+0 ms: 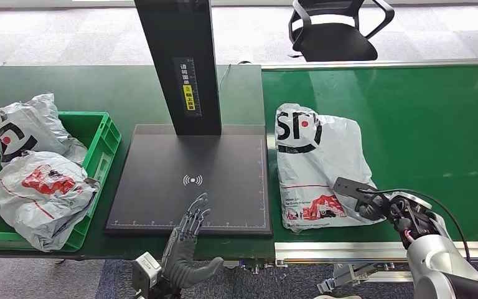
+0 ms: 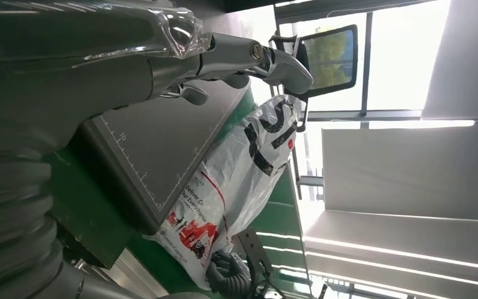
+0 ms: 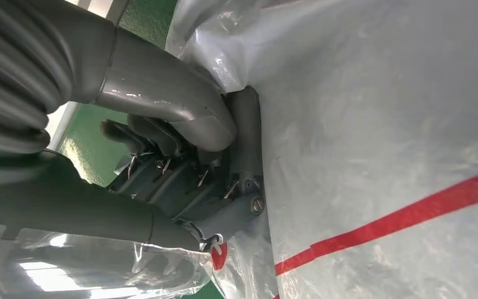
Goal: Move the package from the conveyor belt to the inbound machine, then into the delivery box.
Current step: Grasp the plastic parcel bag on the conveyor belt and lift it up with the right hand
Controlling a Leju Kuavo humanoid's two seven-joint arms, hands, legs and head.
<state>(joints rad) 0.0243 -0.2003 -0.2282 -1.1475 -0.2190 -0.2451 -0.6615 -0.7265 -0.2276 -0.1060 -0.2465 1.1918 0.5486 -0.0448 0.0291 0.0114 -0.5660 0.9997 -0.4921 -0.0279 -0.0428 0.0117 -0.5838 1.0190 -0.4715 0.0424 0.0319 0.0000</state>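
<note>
Setting: a green table (image 1: 68,87) stood at left and a green conveyor belt (image 1: 423,124) at right, on a grey tiled floor, with a black office chair (image 1: 336,31) beyond the belt.
Inbound machine: the inbound machine (image 1: 190,180) sat between table and belt, a flat dark platform marked with a wireless symbol, with a black upright column (image 1: 177,62) bearing a yellow label at its far edge.
Package: the package (image 1: 317,162), a white-grey plastic mailer with black lettering and a red stripe, lay flat on the conveyor belt, just beside the platform's right edge.
Right hand: the right hand (image 3: 180,168) was at the near right corner of the package, fingers curled against the plastic with the thumb bent over them; the right wrist view did not settle whether the film was actually pinched.
Left hand: the left hand (image 1: 190,246) was raised at the near edge of the platform, fingers extended and spread, holding nothing.
Delivery box: the delivery box (image 1: 103,146), a green crate on the table at left, held two similar bagged parcels (image 1: 37,187).
</note>
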